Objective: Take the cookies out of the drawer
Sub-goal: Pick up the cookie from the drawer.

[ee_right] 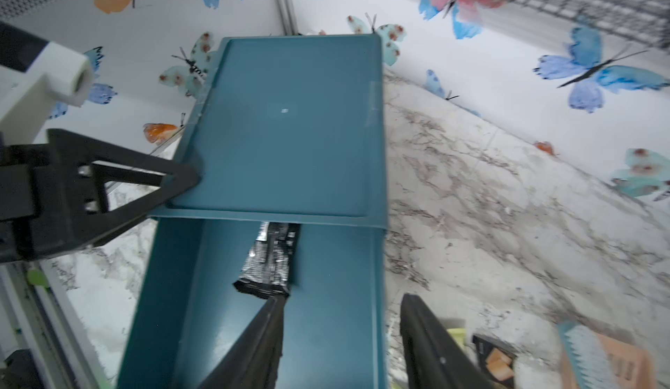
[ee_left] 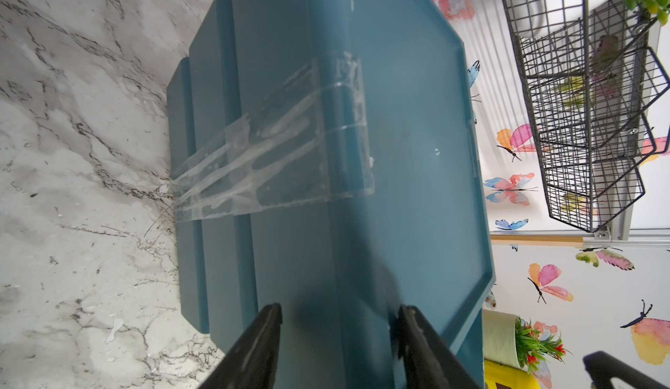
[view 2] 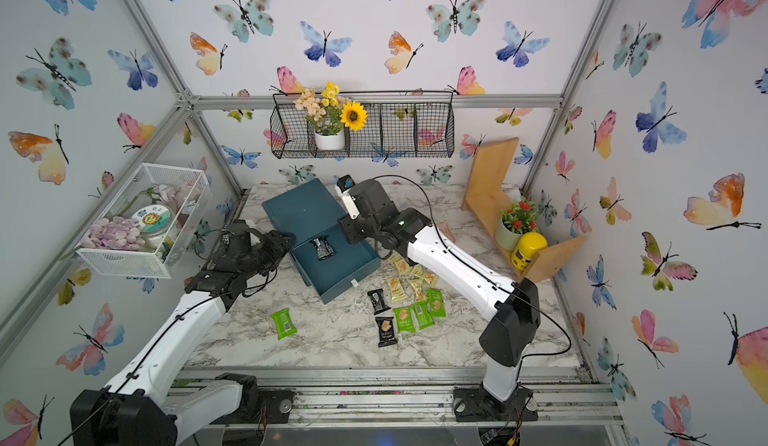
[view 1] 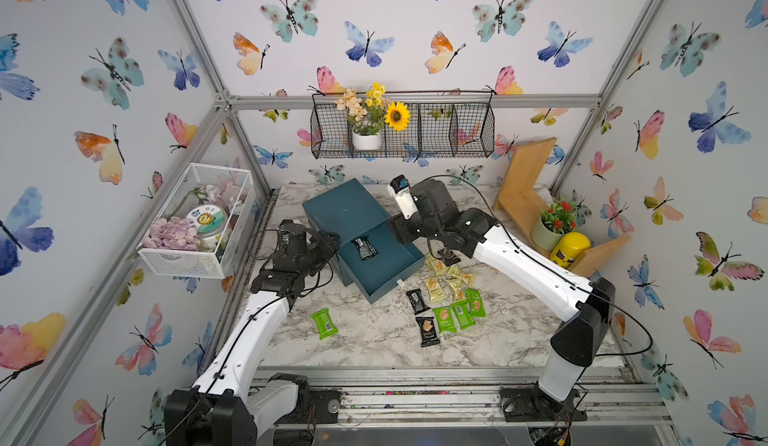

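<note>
A teal box (view 1: 345,211) stands at the back of the marble table with its drawer (view 1: 395,271) pulled out. One black cookie packet (view 1: 364,248) (ee_right: 270,264) lies inside the drawer. Several cookies (view 1: 453,294) in yellow, green and black wrappers lie on the table by the drawer's front, and a lone green cookie (view 1: 324,323) lies apart to the left. My left gripper (ee_left: 340,309) (view 1: 328,240) is shut on the box's left front corner. My right gripper (ee_right: 342,298) hangs open above the drawer's right wall, with both fingertips well above the black packet.
A pink-and-teal brush (ee_right: 598,361) lies beside the cookies. At the back right, a wooden shelf (view 1: 528,182) holds a potted plant (view 1: 548,232) and a yellow jar (view 1: 569,248). A white mesh basket (view 1: 195,219) hangs on the left wall and a black wire basket (view 1: 457,132) on the back wall.
</note>
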Robot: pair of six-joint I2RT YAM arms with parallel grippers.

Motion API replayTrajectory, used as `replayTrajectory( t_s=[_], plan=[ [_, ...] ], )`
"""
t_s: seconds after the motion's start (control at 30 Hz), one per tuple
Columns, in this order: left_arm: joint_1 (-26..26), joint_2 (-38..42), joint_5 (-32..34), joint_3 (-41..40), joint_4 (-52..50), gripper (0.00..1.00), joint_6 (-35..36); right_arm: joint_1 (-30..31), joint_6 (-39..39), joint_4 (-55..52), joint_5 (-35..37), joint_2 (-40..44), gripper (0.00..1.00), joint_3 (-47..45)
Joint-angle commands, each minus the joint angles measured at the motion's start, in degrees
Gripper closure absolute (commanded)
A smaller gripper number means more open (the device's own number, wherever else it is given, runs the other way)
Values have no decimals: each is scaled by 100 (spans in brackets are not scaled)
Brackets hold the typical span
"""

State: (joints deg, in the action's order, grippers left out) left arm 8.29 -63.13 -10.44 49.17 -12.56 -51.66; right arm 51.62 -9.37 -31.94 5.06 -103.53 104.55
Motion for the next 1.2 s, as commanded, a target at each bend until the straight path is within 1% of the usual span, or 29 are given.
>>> replayTrajectory(
  t_s=[0.0, 0.1, 0.2, 0.37, 0.57, 0.6, 0.7, 0.9, 1.17],
  plan=[
    [-30, -111, -44, -40, -432, 44, 93, 211, -667, -347, 322, -324, 44, 233],
    [-24, -107, -50, -32, -432, 44, 97, 354, -909, -401, 227, -626, 43, 461],
    [-24, -94, -36, -39, -432, 44, 95, 526, -1059, -588, 382, -951, 40, 752],
    [-27, -103, -32, -30, -441, 44, 86, 604, -1260, -1027, 597, -1509, 36, 1297],
    [-29, -107, -36, -30, -441, 44, 86, 630, -1235, -1213, 676, -1894, 26, 1724],
    [-27, -103, -37, -33, -440, 44, 78, 639, -1222, -1233, 683, -1941, 22, 1758],
    [-27, -111, -41, -37, -440, 44, 77, 639, -1208, -1338, 748, -2088, 19, 1873],
    [-30, -120, -53, -48, -432, 44, 76, 656, -1104, -1332, 845, -2284, 21, 1971],
    [-29, -122, -60, -44, -431, 44, 77, 674, -945, -1395, 1013, -2617, 30, 2235]
  ],
)
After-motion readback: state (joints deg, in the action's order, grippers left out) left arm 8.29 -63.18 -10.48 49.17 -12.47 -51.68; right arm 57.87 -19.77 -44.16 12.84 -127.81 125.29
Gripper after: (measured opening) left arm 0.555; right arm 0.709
